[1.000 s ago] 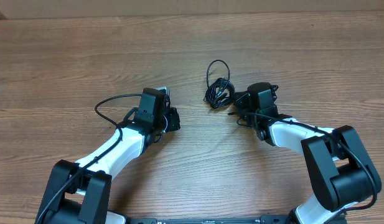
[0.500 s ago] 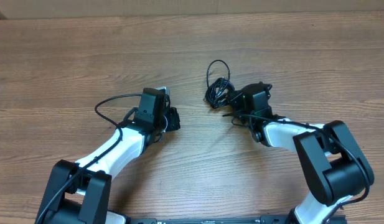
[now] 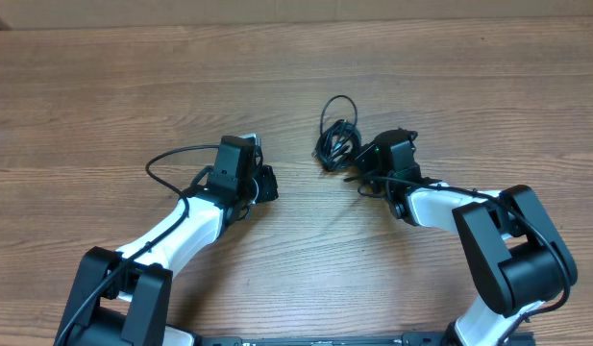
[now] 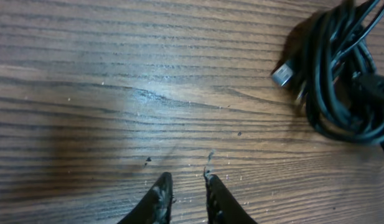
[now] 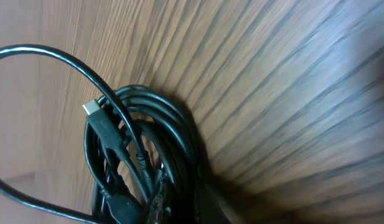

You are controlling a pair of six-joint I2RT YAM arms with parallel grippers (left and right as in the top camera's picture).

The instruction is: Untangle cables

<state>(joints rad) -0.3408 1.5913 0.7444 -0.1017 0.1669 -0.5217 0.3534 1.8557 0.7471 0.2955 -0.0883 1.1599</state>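
Moved: my right gripper (image 3: 359,160) slid into the knotted bundle of thin black cables (image 3: 336,136), closing fully to tug a strand.
Waiting: my left gripper (image 4: 184,186), narrow and empty, over the brown wooden surface (image 3: 133,86).

The wood-grain table (image 3: 113,86) carries the cables (image 3: 336,142), a knotted black bundle with one loop toward the table's far edge.

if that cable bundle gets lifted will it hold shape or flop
Probably floppy: the cables are thin cords in loose loops, so strands should sag. Likely light, being so thin. The plug end may snag neighbouring loops, dragging the bundle along.
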